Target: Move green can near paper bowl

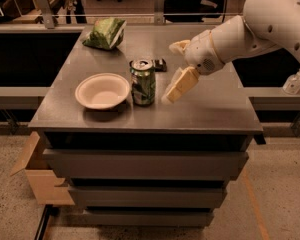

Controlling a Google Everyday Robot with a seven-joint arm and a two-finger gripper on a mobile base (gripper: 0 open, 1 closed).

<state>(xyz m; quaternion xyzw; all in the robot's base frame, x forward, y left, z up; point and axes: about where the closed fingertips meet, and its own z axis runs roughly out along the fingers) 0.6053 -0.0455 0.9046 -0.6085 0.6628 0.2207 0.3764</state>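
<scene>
The can [142, 82] stands upright on the worktop [215, 109], a little left of the middle, with its silver top up and the tab opening showing. Just to its left sits the bowl [102, 90], right way up; the can's side is right beside the bowl's rim, and whether the two touch cannot be told. Nothing holds the can.

To the can's right hangs the gripper [171, 73], apart from the can and above the worktop. Its jaws are spread wide with nothing between them: one finger points down and left toward the can's base, and the other sits higher and further back. The white arm [270, 19] comes in from the upper right.

Just behind the can lies a small dark object [160, 64], too unclear to name. A green chip bag [106, 33] lies at the back left corner. A cardboard box [37, 176] stands on the floor at the lower left, and a clear bottle [294, 81] rests on the ledge at the far right.
</scene>
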